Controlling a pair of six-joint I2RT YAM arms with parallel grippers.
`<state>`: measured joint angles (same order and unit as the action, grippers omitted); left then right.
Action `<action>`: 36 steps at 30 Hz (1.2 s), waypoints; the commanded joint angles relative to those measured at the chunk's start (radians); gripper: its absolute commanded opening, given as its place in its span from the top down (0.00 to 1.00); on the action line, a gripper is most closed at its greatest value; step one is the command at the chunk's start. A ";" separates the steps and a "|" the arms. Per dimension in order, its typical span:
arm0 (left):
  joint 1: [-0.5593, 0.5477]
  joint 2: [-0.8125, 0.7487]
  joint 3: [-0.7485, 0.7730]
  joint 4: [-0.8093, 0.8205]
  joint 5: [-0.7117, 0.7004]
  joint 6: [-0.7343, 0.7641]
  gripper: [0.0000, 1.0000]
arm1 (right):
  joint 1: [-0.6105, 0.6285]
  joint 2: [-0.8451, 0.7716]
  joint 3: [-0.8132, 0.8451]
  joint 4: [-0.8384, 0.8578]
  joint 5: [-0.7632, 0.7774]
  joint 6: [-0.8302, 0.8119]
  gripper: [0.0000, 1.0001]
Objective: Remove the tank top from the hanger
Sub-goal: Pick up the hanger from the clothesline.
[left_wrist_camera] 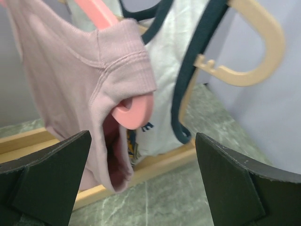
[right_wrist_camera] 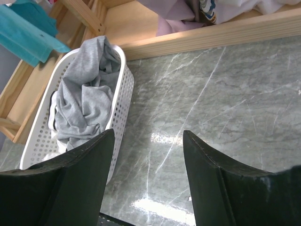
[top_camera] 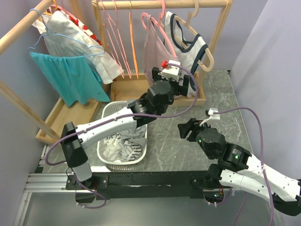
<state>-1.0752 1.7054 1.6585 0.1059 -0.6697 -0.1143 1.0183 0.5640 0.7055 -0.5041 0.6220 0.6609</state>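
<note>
Left tool [left_wrist_camera: 143,141]: spread fully wide, gripping nothing. It is squared up to the right end of the pink hanger [left_wrist_camera: 134,110], one finger on each side, clear of the cloth. My read: lining up to take the strap.
Basket [top_camera: 106,157]: on the desk [right_wrist_camera: 225,94], down-left of the pink hanger and well apart from it. A grey garment [right_wrist_camera: 84,99] is heaped inside. Likely the drop spot for whatever comes off.
Tank top [left_wrist_camera: 61,80]: pale pink, ribbed, on the pink hanger. Its right strap sits over the hanger's tip and the body hangs below. Not off yet.
Pink hanger: hooked on the wooden rack rail [top_camera: 178,4]. The rounded tip shows under the strap fold, and that is what stops the strap sliding off. I'd judge the strap needs pulling outward past the tip.
White top [left_wrist_camera: 162,52]: navy trim, just behind and right of the pink hanger, on a beige hanger [left_wrist_camera: 263,52]. Close enough to snag. Not the target, going by where the left tool points.
Right tool [right_wrist_camera: 148,136]: jaws apart, empty, hovering over the desk well down-right of the pink hanger. Looks parked out of the left arm's way.
Writing: blue-and-yellow print on the white top, just below the pink hanger's tip, mostly hidden and unreadable. No other brand or label legible.
</note>
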 commanded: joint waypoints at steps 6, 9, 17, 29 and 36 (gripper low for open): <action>0.009 0.063 0.050 0.175 -0.163 0.062 0.01 | -0.001 -0.022 -0.006 -0.021 0.042 0.014 0.32; 0.017 0.068 0.055 0.198 -0.176 0.074 0.01 | 0.000 -0.030 -0.015 -0.020 0.038 0.016 0.31; 0.029 0.082 0.087 0.233 -0.151 0.081 0.13 | -0.003 -0.026 -0.026 -0.020 0.021 0.026 0.30; 0.080 0.083 0.124 0.104 -0.120 -0.028 0.62 | -0.003 -0.001 -0.018 -0.014 0.013 0.022 0.30; 0.101 0.030 0.084 0.083 -0.107 -0.048 0.90 | -0.003 0.025 -0.009 0.001 0.004 0.014 0.30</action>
<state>-0.9829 1.7947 1.7393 0.1921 -0.8066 -0.1349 1.0183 0.5709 0.6823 -0.5388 0.6178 0.6724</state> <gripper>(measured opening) 0.152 0.697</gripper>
